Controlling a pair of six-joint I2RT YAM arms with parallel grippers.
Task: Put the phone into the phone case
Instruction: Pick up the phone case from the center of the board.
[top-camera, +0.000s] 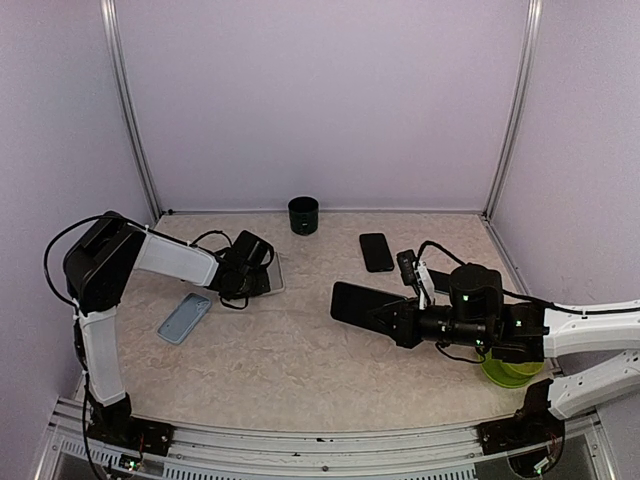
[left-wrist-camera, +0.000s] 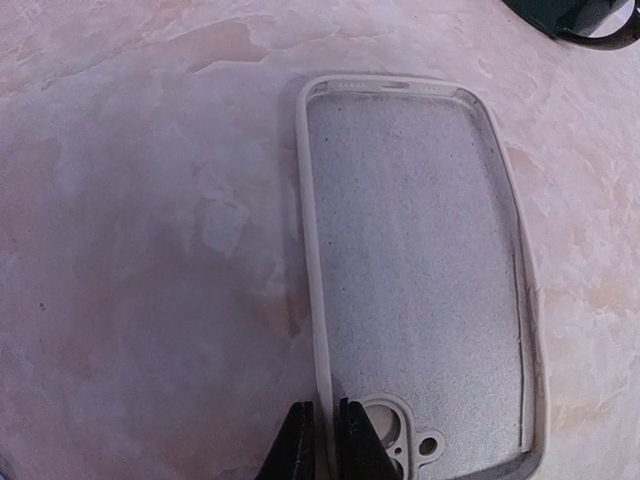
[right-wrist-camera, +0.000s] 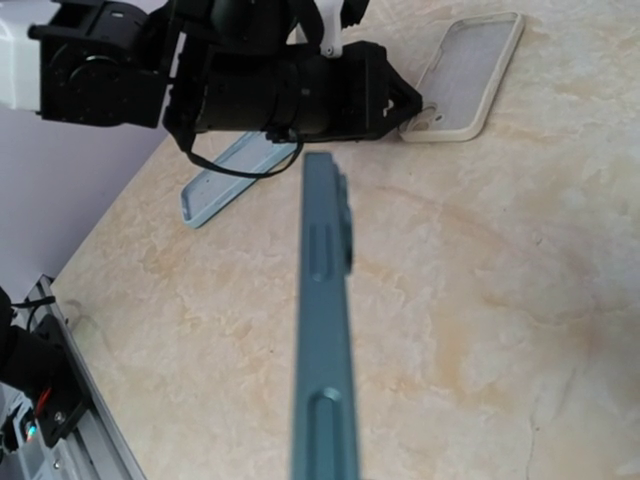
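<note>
- Step in hand, as judged: phone and case are being brought together; the phone is not yet seated
- Left jaws: standing nearly closed, pinching the side wall of the pale phone case (left-wrist-camera: 420, 260) at its camera-cutout end; the case is lying flat and open side up on the counter (top-camera: 300, 370)
- Right jaws: closed on the dark teal phone (top-camera: 355, 300), which is appearing raised off the counter, well apart from the pale case, its free end pointing towards it; the wrist view is showing it edge-on
- Next move, as judged: the phone is needing a turn to lie flat, camera end matched to the cutout, one corner entering first; the pinched wall may be obstructing that corner
- Also lying about: a light blue case (top-camera: 185, 317) near the left arm, a second black phone (top-camera: 376, 252), a dark cup (top-camera: 303, 215) at the back, a green container (top-camera: 510, 373) under the right arm
- Surface and room: the counter is showing a beige marbled finish; plain lilac walls and metal corner posts (top-camera: 128, 110) are enclosing it
</note>
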